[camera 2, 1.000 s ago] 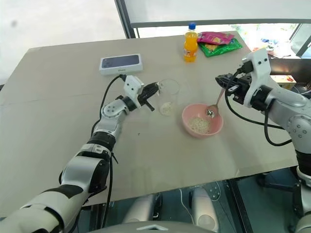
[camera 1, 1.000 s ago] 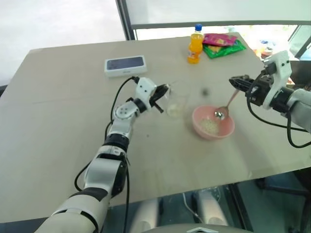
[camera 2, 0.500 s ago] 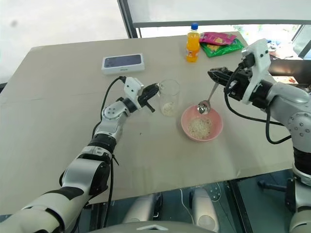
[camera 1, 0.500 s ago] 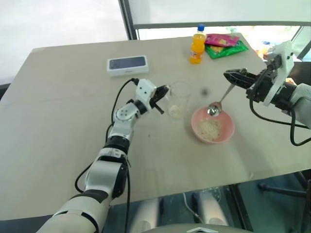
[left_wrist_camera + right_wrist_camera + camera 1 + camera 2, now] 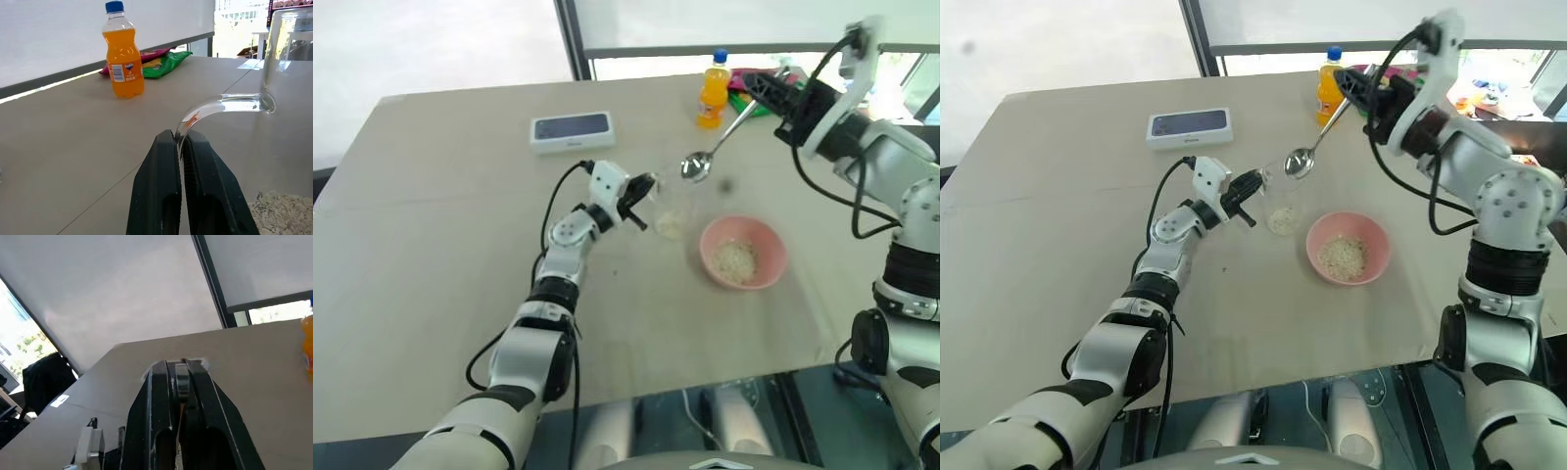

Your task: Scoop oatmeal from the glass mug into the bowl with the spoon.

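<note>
While the left gripper (image 5: 179, 139) has its jaws pinched shut on the thin curved handle of the small clear glass mug (image 5: 1282, 201), the mug stands upright on the pale beige surface (image 5: 440, 255) with a little heap of pale beige dry oatmeal (image 5: 1280, 219) in its bottom. The right gripper (image 5: 762, 86), jaws closed on the long thin handle of the shiny silver metal spoon (image 5: 713, 145), holds it raised and slanted, its oval bowl just above the mug's rim. The small round pink bowl (image 5: 775, 259) sits just beside the mug, apart from it, with oat flakes inside. At the far edge stand an orange drink bottle (image 5: 709, 91) and coloured snack packets (image 5: 161, 57), and a white box with a dark top (image 5: 569, 131) lies well apart.
</note>
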You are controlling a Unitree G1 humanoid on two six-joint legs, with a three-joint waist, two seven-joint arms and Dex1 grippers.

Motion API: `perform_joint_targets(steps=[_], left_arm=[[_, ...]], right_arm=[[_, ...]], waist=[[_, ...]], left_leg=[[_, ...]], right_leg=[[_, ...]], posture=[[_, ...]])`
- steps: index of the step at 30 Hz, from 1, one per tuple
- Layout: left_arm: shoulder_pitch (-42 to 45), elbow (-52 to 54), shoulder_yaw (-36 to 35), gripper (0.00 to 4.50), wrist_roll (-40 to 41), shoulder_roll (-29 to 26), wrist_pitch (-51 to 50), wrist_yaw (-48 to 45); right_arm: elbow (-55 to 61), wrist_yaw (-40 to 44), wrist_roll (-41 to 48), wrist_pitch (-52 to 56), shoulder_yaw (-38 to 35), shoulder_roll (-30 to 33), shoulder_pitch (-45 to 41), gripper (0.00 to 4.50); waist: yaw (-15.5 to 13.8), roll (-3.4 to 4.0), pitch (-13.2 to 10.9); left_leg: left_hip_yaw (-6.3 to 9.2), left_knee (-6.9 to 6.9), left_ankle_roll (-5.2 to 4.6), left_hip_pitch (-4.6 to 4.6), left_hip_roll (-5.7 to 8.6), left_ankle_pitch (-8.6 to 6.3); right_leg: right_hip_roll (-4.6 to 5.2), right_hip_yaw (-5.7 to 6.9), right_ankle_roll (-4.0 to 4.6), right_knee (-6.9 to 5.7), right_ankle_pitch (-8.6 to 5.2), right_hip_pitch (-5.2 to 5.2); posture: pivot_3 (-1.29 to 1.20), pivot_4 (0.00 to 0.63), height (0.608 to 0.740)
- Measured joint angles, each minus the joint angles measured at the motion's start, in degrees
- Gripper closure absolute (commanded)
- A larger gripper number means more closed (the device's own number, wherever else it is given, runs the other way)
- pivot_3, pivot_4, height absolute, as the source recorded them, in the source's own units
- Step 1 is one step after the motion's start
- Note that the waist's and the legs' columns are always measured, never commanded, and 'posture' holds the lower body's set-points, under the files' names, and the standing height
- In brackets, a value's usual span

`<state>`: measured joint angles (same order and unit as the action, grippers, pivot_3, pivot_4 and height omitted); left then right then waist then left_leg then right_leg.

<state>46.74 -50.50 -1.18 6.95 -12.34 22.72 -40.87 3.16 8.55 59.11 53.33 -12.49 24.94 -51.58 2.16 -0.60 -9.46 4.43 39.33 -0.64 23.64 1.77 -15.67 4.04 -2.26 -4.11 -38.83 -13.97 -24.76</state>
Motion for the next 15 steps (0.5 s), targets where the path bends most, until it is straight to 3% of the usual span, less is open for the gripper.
perform_joint_targets(steps=[6, 9, 10, 12, 14, 15], left_arm=[[-2.0, 2.9, 0.0, 4.38, 0.0, 0.0, -1.1, 0.8], [-2.6, 4.5, -0.1, 4.50, 0.3, 0.0, -2.0, 0.8], [-2.6, 4.9, -0.1, 4.50, 0.5, 0.0, -2.5, 0.6], [-2.7, 5.0, -0.1, 4.50, 0.7, 0.0, -3.0, 0.5], [-2.9, 5.1, -0.3, 3.82, 1.1, -0.1, -3.4, 0.4], [-3.1, 5.2, -0.4, 3.48, 1.2, -0.2, -3.7, 0.0]], right_arm=[[-1.1, 1.3, -3.6, 0.3, 3.3, -2.8, 0.0, 4.50], [-1.1, 2.5, -6.6, -0.2, 5.0, -3.6, 0.0, 3.51], [-1.1, 2.9, -7.3, -0.7, 5.2, -4.2, 0.0, 2.98], [-1.1, 3.6, -8.1, -1.2, 5.4, -4.8, 0.0, 2.45], [-1.1, 3.7, -8.8, -1.4, 5.4, -5.3, 0.0, 1.66], [-1.1, 3.6, -9.0, -1.5, 5.3, -5.6, -0.1, 1.63]], waist=[[0.2, 0.01, 0.0], [0.2, 0.01, 0.0], [0.2, 0.01, 0.0], [0.2, 0.01, 0.0], [0.3, 0.01, 0.0], [0.3, 0.01, 0.0]], left_leg=[[0.01, -0.01, 0.00, -0.01, -0.01, 0.00], [0.00, 0.00, 0.00, -0.01, 0.00, 0.00], [0.01, 0.00, 0.00, -0.02, 0.00, 0.00], [0.01, -0.01, 0.00, -0.02, 0.00, 0.01], [0.01, -0.01, 0.01, -0.02, -0.01, 0.01], [0.00, 0.00, 0.01, -0.02, 0.00, 0.01]], right_leg=[[-0.01, 0.01, 0.00, -0.01, 0.00, 0.00], [-0.01, 0.00, 0.00, -0.02, 0.00, -0.01], [-0.01, 0.00, 0.00, -0.02, 0.00, -0.01], [-0.02, 0.01, 0.00, -0.02, 0.00, -0.01], [-0.01, 0.00, 0.00, -0.01, 0.00, -0.01], [-0.01, 0.00, 0.00, -0.01, 0.00, -0.01]], posture=[[0.00, 0.150, 0.740], [0.00, 0.150, 0.740], [0.00, 0.150, 0.740], [0.00, 0.150, 0.740], [0.00, 0.150, 0.740], [0.00, 0.150, 0.740]])
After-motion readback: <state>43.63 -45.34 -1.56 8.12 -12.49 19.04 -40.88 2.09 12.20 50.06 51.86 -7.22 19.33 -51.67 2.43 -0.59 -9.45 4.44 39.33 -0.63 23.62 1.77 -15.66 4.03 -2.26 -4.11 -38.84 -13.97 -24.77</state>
